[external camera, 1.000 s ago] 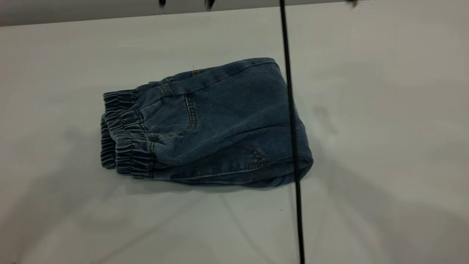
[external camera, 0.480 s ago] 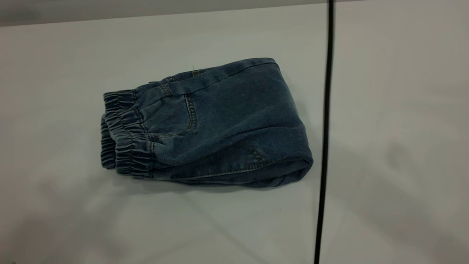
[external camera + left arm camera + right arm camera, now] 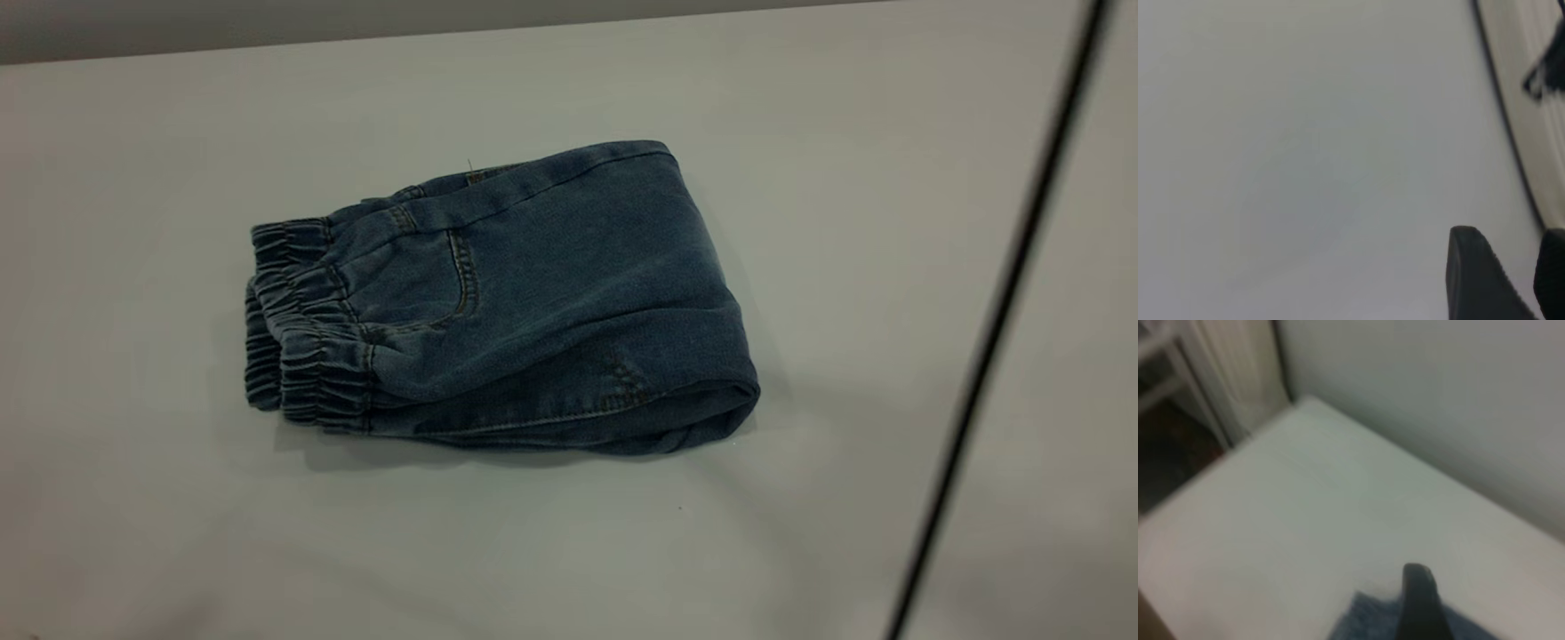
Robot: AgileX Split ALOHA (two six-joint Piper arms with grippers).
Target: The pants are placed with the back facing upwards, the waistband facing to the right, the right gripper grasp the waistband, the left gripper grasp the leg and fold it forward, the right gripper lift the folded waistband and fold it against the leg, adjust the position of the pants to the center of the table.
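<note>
The blue denim pants [image 3: 533, 284] lie folded into a compact bundle near the middle of the white table [image 3: 178, 133]. Their gathered elastic waistband [image 3: 307, 329] faces left and the rounded fold [image 3: 729, 391] faces right. Neither gripper shows in the exterior view. In the left wrist view my left gripper [image 3: 1511, 267] hangs open over bare table, holding nothing. In the right wrist view a dark part of my right gripper [image 3: 1418, 603] hovers above a corner of the pants [image 3: 1361, 620], and I cannot see contact.
A thin black cable [image 3: 996, 320] slants across the right side of the exterior view, clear of the pants. The table's far edge [image 3: 444, 31] runs along the top. The right wrist view shows a table corner [image 3: 1305, 403] with white furniture beyond.
The black cable has swung from over the pants' right end far to the right and now leans. Dark tips at the top edge one second ago are gone. The pants have not moved.
</note>
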